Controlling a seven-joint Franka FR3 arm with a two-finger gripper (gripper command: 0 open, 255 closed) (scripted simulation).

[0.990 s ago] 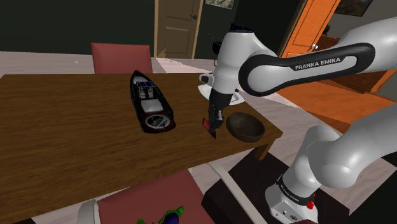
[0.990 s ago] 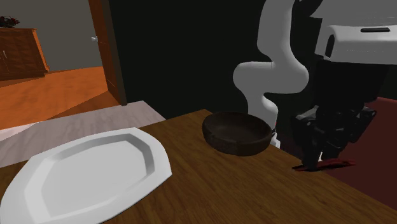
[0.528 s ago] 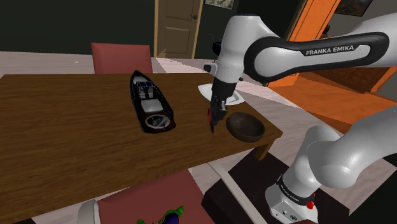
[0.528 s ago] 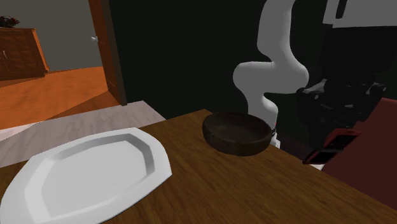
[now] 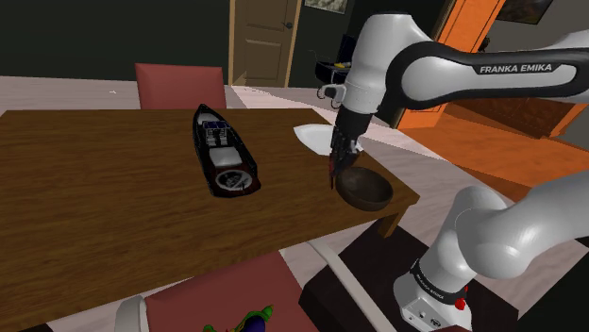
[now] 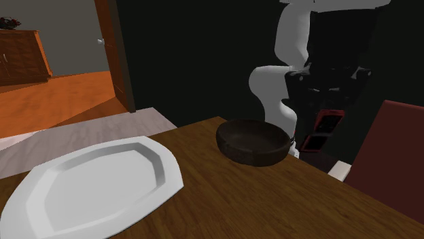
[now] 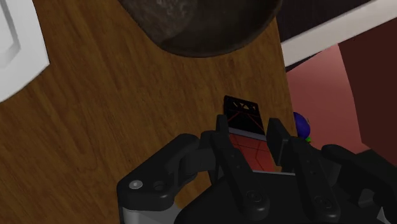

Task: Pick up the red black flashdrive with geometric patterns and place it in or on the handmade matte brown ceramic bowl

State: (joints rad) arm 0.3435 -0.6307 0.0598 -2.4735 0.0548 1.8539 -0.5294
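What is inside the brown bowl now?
The bowl looks bare inside where visible; its near wall hides part. The flash drive is clamped in the tool, outside it.

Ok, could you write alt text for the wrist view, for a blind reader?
The black gripper clasps a red and black flash drive, held over a wooden table. Beyond the drive lie a dark brown bowl and part of a white plate.

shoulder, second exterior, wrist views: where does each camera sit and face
Shoulder view: beside the stand, looking down across the table; white arm shows.
Second exterior view: low by the plate, facing the arm; end effector shows.
Wrist view: on the hand, looking down; fingers clasp the flash drive.
All share the bowl.
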